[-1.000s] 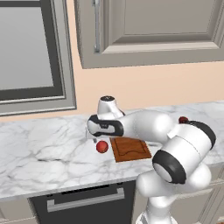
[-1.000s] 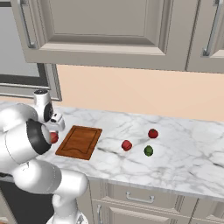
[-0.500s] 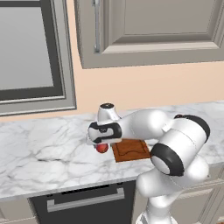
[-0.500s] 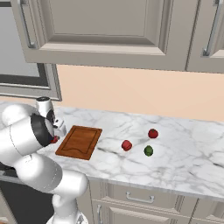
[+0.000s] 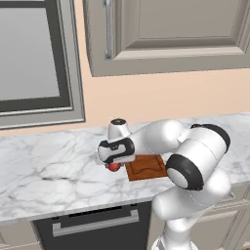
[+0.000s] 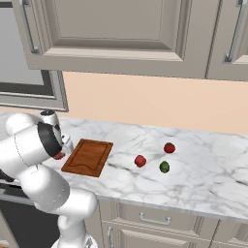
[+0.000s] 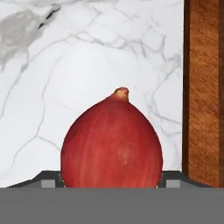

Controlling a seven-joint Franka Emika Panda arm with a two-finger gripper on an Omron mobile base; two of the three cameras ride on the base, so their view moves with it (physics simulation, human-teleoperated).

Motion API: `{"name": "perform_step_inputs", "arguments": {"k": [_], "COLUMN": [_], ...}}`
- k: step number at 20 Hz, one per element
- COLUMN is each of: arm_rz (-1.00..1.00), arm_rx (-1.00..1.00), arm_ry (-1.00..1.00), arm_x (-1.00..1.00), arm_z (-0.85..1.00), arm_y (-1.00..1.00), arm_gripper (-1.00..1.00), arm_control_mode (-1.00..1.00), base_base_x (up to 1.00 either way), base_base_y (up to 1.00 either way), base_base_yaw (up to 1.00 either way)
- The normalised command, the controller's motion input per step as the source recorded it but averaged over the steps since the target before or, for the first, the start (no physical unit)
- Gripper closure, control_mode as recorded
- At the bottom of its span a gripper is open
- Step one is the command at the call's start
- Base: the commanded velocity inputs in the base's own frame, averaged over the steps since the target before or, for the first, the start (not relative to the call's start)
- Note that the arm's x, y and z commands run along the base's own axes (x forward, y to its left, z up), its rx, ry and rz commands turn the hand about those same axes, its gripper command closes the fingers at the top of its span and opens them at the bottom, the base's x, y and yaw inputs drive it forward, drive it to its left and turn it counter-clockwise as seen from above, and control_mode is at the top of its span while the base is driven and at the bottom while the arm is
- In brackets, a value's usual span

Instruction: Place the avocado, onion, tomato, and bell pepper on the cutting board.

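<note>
A red onion (image 7: pixel 111 144) sits on the marble counter just left of the cutting board (image 5: pixel 146 167), its tip pointing up in the hand view. My gripper (image 5: pixel 113 162) is lowered over the onion (image 5: pixel 114 166), and its dark fingertips (image 7: pixel 50 178) press against both sides. From the right base view the onion (image 6: pixel 59 156) peeks out behind my arm beside the board (image 6: pixel 88 157). The green avocado (image 6: pixel 164 167) lies far right of the board. Two small red items (image 6: pixel 140 161) (image 6: pixel 169 147) lie near it; which is the tomato and which the bell pepper I cannot tell.
The board's edge (image 7: pixel 203 87) runs close along one side of the onion. A window (image 5: pixel 29 53) stands above the counter's left part, with wall cabinets (image 6: pixel 121 34) overhead. The oven front (image 5: pixel 93 224) sits under the counter's front edge.
The hand has come down over the onion, and the jaws have narrowed from wide open until they meet its sides. The onion rests in the same spot.
</note>
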Motion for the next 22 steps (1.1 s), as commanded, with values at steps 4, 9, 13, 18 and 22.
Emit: {"name": "perform_step_inputs", "arguments": {"k": [4, 9, 13, 18, 22], "arm_rz": [0.0, 0.04, 0.07, 0.06, 0.05], "arm_rx": [0.0, -0.02, -0.04, -0.04, -0.04], "arm_ry": [-0.1, -0.2, -0.12, -0.03, 0.0], "arm_x": [-0.14, -0.04, 0.0, 0.01, 0.04], "arm_z": [0.49, 0.89, 0.56, 0.3, 0.06], "arm_y": [-0.21, -0.38, -0.56, -0.57, -0.48], "arm_gripper": [1.0, 1.0, 1.0, 1.0, 1.0], "arm_control_mode": [-1.0, -1.0, -1.0, -1.0, -1.0], "base_base_x": [0.0, 0.0, 0.0, 0.0, 0.0], "base_base_y": [0.0, 0.0, 0.0, 0.0, 0.0], "base_base_yaw": [0.0, 0.0, 0.0, 0.0, 0.0]}}
